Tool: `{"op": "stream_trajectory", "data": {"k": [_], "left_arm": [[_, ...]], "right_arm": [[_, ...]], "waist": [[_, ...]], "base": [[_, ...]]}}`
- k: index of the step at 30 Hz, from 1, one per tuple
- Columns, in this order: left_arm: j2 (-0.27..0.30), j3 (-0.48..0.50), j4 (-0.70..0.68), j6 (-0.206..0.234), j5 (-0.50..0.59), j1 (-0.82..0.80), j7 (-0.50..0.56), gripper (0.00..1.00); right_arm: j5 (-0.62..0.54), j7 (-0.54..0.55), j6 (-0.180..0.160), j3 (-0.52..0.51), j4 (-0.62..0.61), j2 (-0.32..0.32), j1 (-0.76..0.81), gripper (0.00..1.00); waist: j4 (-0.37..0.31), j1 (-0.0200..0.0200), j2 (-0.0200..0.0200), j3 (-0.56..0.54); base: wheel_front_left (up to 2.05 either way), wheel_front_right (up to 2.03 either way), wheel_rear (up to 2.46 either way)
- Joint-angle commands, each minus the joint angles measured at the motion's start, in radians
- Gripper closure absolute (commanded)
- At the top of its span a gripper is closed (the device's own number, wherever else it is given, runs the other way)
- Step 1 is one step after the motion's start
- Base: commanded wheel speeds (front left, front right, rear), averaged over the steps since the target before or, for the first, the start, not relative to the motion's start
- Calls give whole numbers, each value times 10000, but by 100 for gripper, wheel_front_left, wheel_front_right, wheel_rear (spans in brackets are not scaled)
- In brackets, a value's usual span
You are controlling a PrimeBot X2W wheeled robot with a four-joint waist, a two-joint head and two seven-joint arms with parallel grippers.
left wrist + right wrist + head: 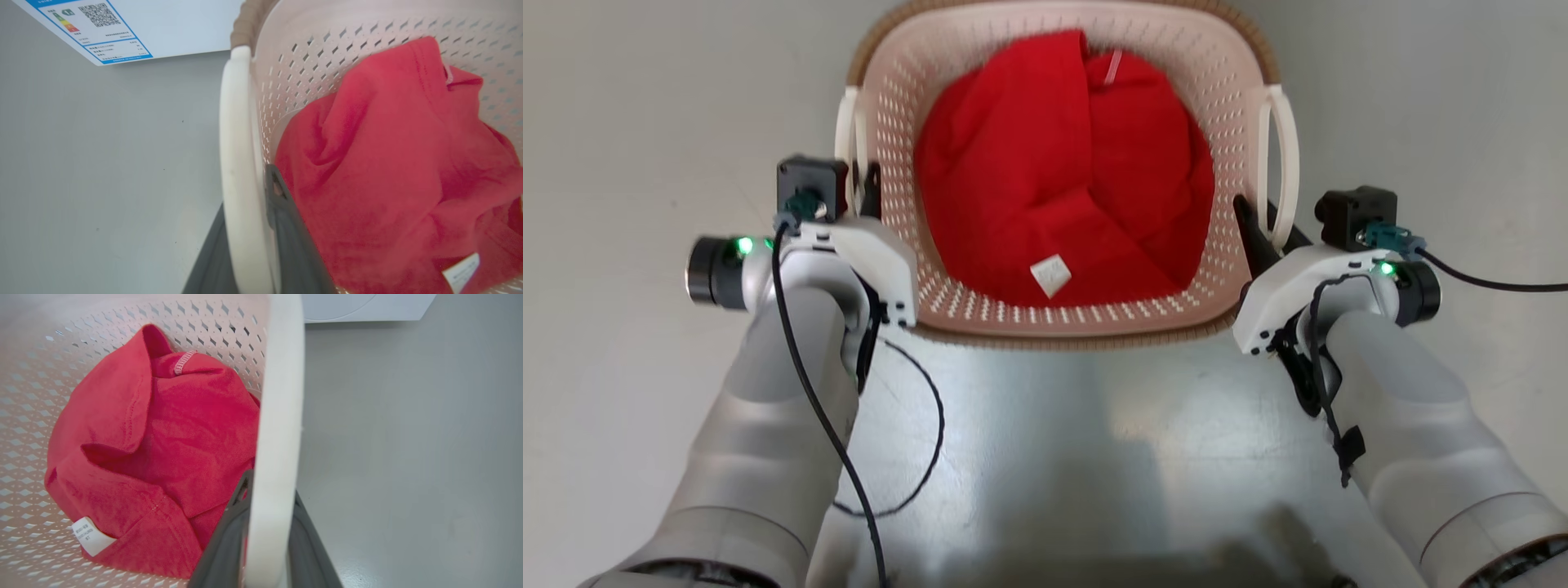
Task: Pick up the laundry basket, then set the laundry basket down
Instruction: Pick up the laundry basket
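The laundry basket (980,314), cream-white and perforated with a brown rim, sits between my two arms and holds a red garment (1062,171). My left gripper (864,189) is shut on the white left loop handle (849,135). In the left wrist view that handle (237,155) runs between the dark fingers (286,228). My right gripper (1267,229) is shut on the right loop handle (1286,155), and the right wrist view has the same handle (282,396) passing between its fingers (229,543). I cannot tell whether the basket rests on the floor.
Grey floor (645,122) lies all round the basket. A white washer with a blue-edged energy label (98,28) stands beyond the basket; its base (367,306) is seen from the right wrist. A black cable (931,425) loops off my left forearm.
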Motion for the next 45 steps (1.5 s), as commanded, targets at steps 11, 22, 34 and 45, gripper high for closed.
{"op": "stream_trajectory", "data": {"k": [11, 22, 34, 45], "left_arm": [[233, -1303, 1118, -274, -1375, 1097, 360, 100], [232, -2596, 1340, -169, -2661, 2854, 1054, 100], [231, -3757, 957, -111, -3989, 4476, 1616, 100], [231, -4960, 661, -28, -4781, 4877, 2401, 100]], "right_arm": [[1157, 407, 157, 1209, 1023, 258, 900, 100], [2198, 1372, 157, 2003, 1423, 258, 2399, 100], [2534, 2110, 157, 2316, 1583, 258, 3590, 100], [1458, 2826, 157, 1122, 1590, 258, 4037, 100]], "waist": [[-224, -1, 0, -2342], [-495, -1, 0, -5380], [-684, -1, 0, -7677], [-583, -1, 0, -8641]], "base": [[0, 0, 0], [0, 0, 0], [0, 0, 0], [0, 0, 0]]}}
